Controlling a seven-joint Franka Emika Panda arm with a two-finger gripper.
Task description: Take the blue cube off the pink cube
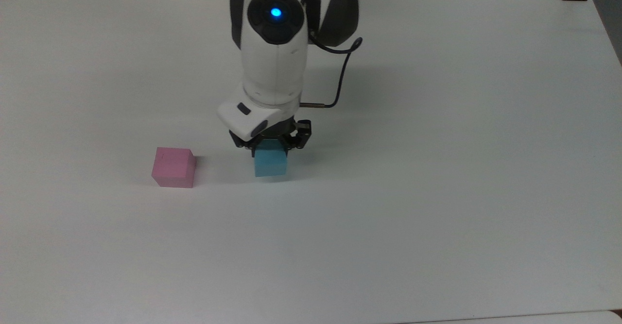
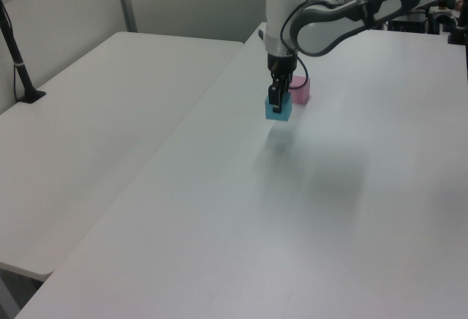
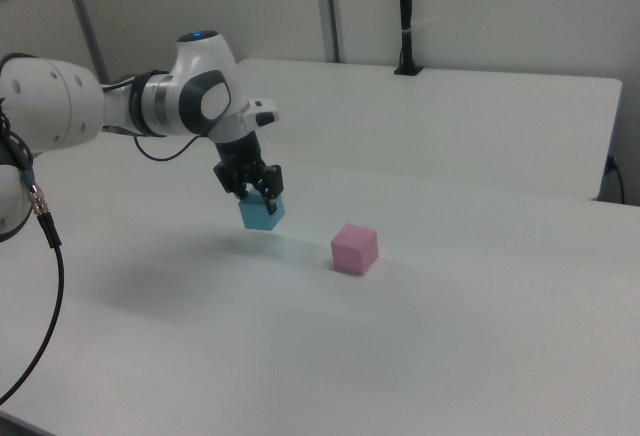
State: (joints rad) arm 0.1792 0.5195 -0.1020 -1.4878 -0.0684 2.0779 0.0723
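White table (image 1: pixel 437 168), blue cube lifted clear.
Gripper (image 1: pixel 270 148) clamped on the blue cube (image 1: pixel 270 163), apart from the pink cube (image 1: pixel 173 167).

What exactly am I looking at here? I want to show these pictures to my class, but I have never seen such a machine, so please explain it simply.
This is a robot arm, white with dark joints, ending in a two-finger gripper that works like a small hand. Three fixed cameras photograph the same moment: the top view looks down on the table from above, while the left view and the right view look across it from opposite sides.

On the white table sits a pink cube, standing alone. The gripper is shut on a blue cube, pinching it from above. In the top view the blue cube is to the pink cube's right, with bare table between them. In the right view it hangs a little above the surface, with its shadow beneath. A second white table stands alongside.
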